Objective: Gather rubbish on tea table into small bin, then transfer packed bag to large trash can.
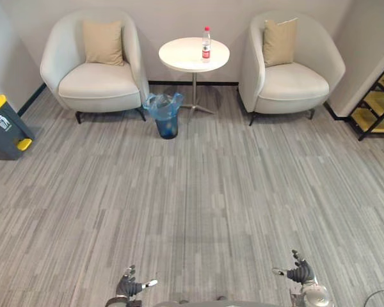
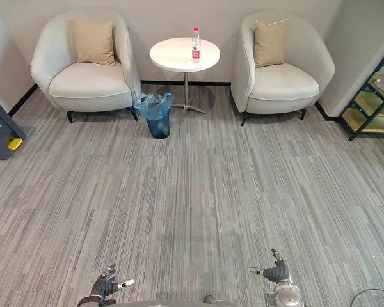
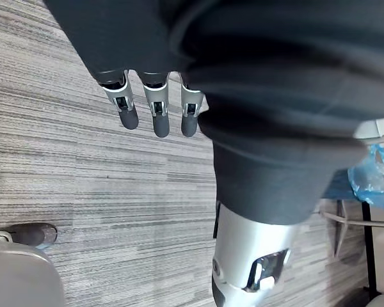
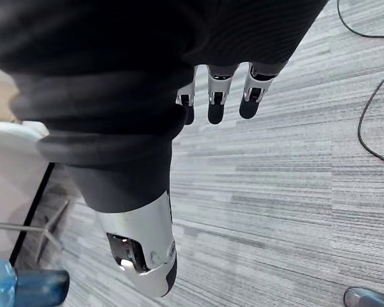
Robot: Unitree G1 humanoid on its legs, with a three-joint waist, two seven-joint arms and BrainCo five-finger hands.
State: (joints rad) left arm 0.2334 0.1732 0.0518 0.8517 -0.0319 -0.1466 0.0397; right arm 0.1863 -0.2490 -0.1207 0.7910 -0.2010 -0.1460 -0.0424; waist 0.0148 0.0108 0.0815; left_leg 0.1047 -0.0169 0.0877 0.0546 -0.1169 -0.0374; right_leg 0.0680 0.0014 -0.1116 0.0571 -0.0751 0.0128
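A clear plastic bottle (image 1: 206,44) with a red label and cap stands on the round white tea table (image 1: 185,59) at the far end of the room. Left of the table's foot on the carpet sits the small bin (image 1: 166,116), lined with a blue bag. A grey large trash can (image 1: 5,127) with a yellow lid stands at the far left wall. My left hand (image 1: 130,285) and right hand (image 1: 299,270) hang low at the near edge, far from the table, fingers straight and holding nothing. The wrist views show the left fingers (image 3: 155,110) and right fingers (image 4: 216,97) extended over carpet.
Two cream armchairs (image 1: 96,67) (image 1: 293,67) with tan cushions flank the table. A dark shelf with wooden boards (image 1: 379,105) stands at the right wall. Wide grey carpet (image 1: 198,198) lies between me and the table.
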